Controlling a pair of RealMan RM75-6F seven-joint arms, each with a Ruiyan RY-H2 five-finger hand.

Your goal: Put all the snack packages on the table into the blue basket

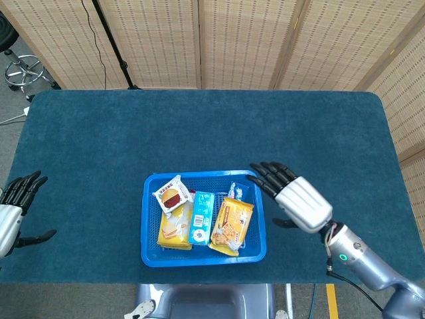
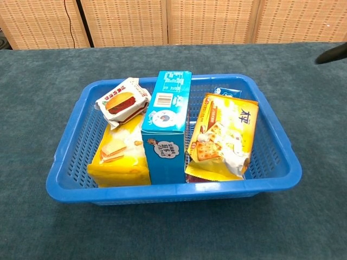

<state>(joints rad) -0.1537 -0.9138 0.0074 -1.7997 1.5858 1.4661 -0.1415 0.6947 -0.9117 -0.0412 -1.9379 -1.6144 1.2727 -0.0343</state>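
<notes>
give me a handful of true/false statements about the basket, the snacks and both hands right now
1. The yellow cracker packet lies inside the blue basket. True.
2. The right hand holds the yellow cracker packet. False: it holds nothing, its fingers are spread, and it is outside the basket's right side.
3. The blue carton stands between the yellow sandwich-biscuit pack and the cracker packet. True.
4. The burger packet lies on the table beside the basket. False: it is in the basket, on top of the sandwich-biscuit pack.
5. The left hand reaches into the basket. False: it is at the table's far left edge.
</notes>
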